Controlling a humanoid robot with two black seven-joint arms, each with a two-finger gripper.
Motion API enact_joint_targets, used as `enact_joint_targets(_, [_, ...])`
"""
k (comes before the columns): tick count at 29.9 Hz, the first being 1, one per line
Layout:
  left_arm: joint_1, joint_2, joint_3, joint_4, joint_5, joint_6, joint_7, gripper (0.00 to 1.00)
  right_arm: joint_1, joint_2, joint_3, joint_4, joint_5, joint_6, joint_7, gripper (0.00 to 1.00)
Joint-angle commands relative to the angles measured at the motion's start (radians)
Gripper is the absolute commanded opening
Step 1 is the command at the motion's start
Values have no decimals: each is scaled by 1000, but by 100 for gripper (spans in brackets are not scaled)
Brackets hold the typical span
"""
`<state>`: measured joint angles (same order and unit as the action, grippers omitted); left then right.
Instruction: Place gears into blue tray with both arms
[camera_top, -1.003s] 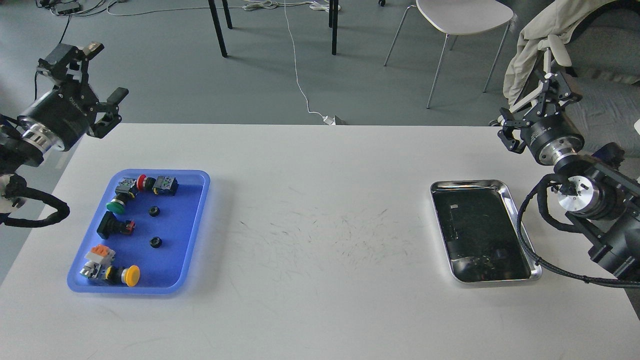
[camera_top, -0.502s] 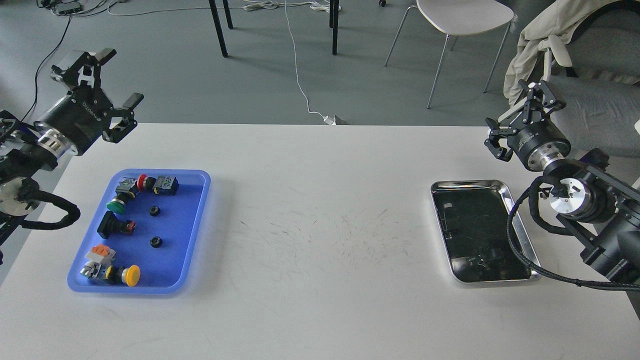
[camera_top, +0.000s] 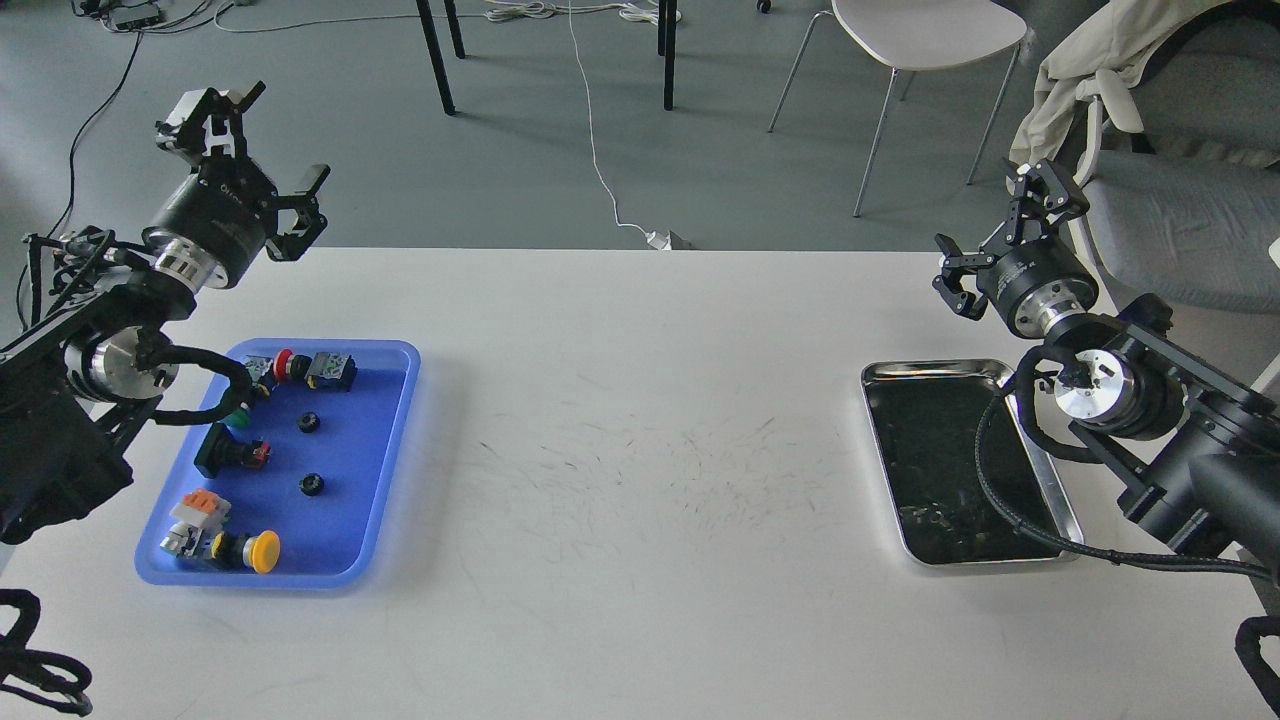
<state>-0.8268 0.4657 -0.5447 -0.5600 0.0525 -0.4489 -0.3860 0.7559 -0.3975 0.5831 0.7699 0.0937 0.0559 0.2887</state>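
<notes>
The blue tray (camera_top: 360, 520) lies at the table's left. Two small black gears rest on its floor, one (camera_top: 309, 423) near the middle and one (camera_top: 312, 485) a little nearer me. My left gripper (camera_top: 262, 150) is raised behind the tray's far end, over the table's back left edge, open with nothing between its fingers. My right gripper (camera_top: 1000, 225) is held up beyond the steel tray's far end at the right, open and holding nothing.
Several coloured push-button switches (camera_top: 250, 550) lie along the blue tray's left side and far end. A shiny steel tray (camera_top: 1040, 470) with a dark inside sits at the right, partly crossed by my right arm's cable. A chair (camera_top: 920, 40) stands on the floor behind.
Both arms have swung inward over the table: the left gripper moved right, the right gripper moved left. Both stayed open. The gears and trays have not moved.
</notes>
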Motion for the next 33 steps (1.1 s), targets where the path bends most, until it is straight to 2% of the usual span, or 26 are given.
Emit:
enact_joint_targets(1, [-41,-36,-12,37,-22,25,-1,99,-1,-3,4,5,1,7,1,99])
enact_joint_targets(20, [-74,-202,-27,158,-63,36,3,99,19,17,35,-4,1,-2,3,99])
enact_joint_targets(33, [-75,-207,-6,175,-72,50,-1,99,22,29,57,-4,1,-1,6,99])
